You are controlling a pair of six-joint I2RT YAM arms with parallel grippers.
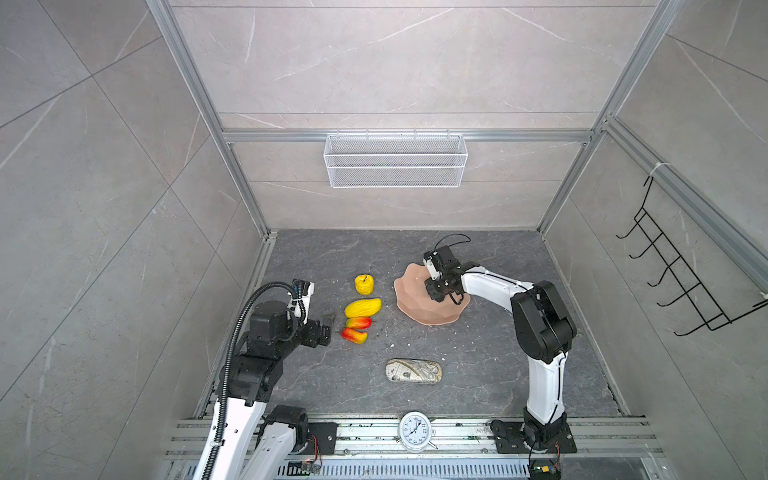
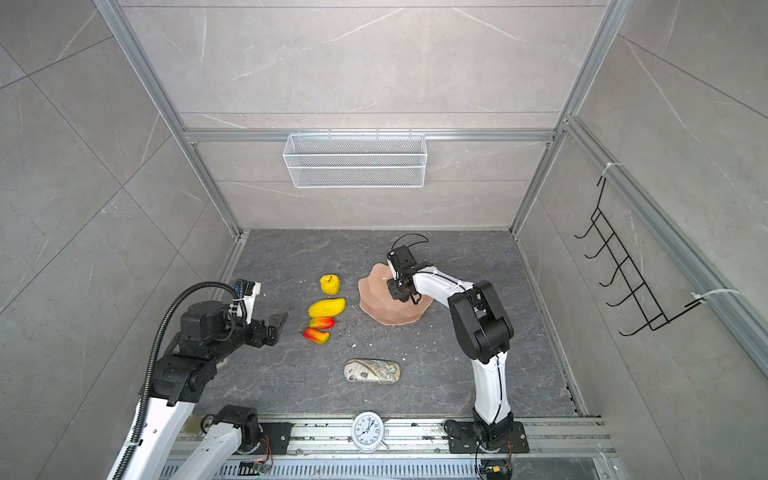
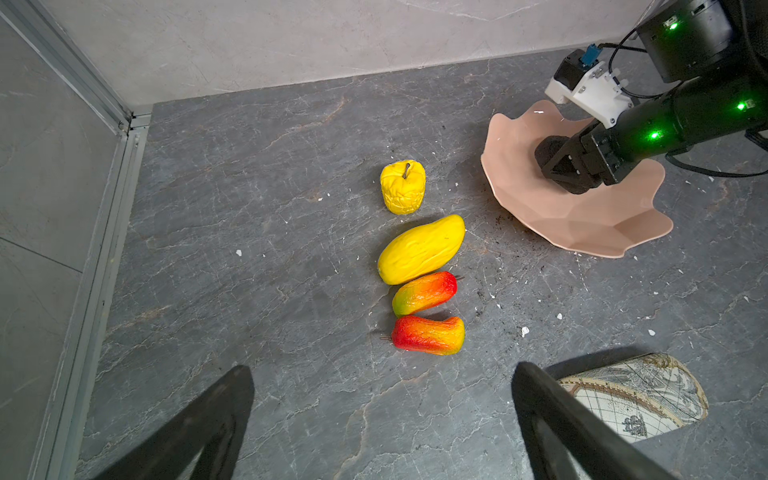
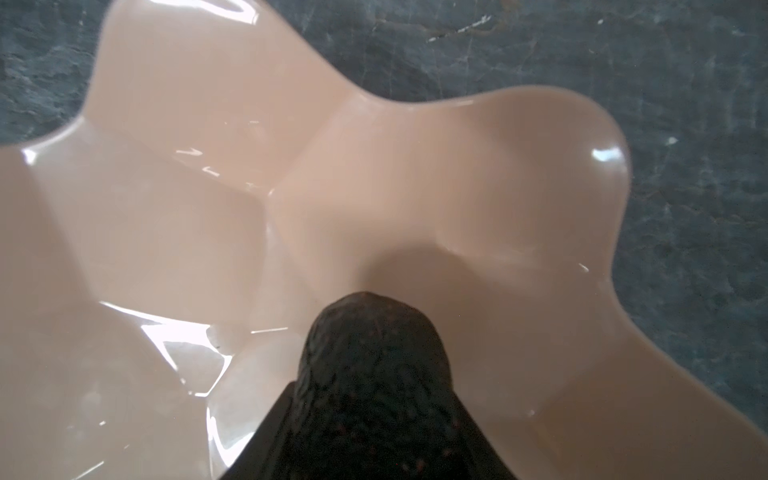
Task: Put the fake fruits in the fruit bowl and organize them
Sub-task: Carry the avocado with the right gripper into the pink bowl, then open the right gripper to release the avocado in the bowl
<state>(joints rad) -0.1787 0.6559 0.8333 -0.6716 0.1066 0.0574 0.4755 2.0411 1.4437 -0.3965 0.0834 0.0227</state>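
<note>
Bright, even overhead light casts soft shadows; glare streaks the fruit bowl (image 4: 374,187) beyond the right gripper (image 4: 374,419), whose black fruit (image 4: 374,353) looks blurred.

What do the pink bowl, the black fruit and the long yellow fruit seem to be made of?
The bowl: probably glazed ceramic or hard plastic; glossy, sharp white glints on its facets. The black fruit: likely plastic or foam; matte, pebbled skin. The long yellow fruit: likely moulded plastic; wrinkled skin with a soft sheen.
</note>
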